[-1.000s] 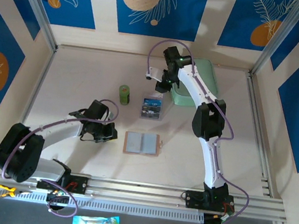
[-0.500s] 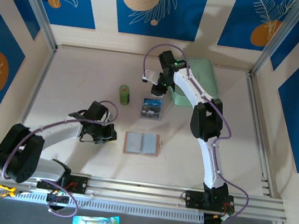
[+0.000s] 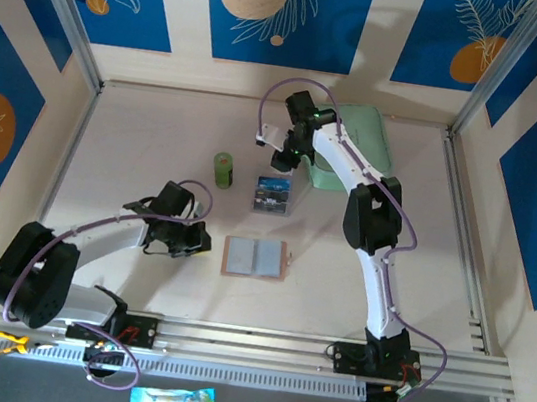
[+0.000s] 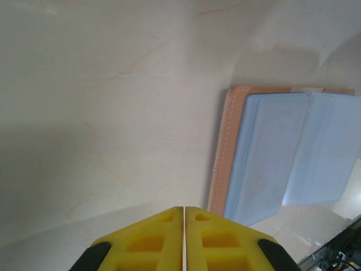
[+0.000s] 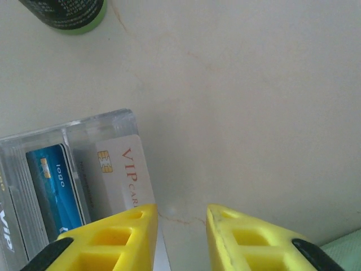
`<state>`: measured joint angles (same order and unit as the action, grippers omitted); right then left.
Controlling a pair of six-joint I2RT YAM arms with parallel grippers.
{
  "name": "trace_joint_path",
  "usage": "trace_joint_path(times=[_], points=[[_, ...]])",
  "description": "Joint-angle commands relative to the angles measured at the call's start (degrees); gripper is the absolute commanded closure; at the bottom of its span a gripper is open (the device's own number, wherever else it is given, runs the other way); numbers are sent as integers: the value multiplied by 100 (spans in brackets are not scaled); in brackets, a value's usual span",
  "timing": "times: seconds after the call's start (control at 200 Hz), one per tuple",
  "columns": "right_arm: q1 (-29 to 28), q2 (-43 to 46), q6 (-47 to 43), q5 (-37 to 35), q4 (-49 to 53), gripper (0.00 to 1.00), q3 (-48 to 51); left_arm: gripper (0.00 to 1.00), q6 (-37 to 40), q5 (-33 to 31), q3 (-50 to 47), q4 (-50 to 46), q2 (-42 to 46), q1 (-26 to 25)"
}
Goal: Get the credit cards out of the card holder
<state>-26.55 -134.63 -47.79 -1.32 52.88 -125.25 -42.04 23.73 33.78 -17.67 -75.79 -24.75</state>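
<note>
While my left gripper (image 4: 184,210) sits clenched near the card holder (image 4: 271,152) edge, right gripper (image 5: 180,210) parted at the clear box (image 5: 110,119) corner, credit cards (image 5: 127,169) inside, open table (image 5: 254,113) beyond

Card holder (image 4: 282,152) cut by right edge.

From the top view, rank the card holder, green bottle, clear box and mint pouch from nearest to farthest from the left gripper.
1. Open card holder, just right of the left gripper.
2. The green bottle, beyond the gripper, and the clear box, beyond and to the right: too close to call.
3. The mint pouch, far back right.
</note>
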Motion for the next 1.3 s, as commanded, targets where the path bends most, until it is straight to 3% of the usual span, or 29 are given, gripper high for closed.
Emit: trace_joint_path(times=[0.0,0.61,0.945,1.105,1.296], points=[[133,401,302,-138,-379,69,114,91,-48,171,-82,137,38,67],[198,483,147,-223,-509,69,866,91,-87,185,-126,137,85,66],[173,1091,465,-148,-1034,69,1154,91,-119,290,-71,294,25,58],[75,1484,1153,92,-1031,69,1440,91,-241,456,-58,638,-145,0],[-59,2133,2946,392,-1267,70,2202,92,-312,571,91,933,-483,-188]])
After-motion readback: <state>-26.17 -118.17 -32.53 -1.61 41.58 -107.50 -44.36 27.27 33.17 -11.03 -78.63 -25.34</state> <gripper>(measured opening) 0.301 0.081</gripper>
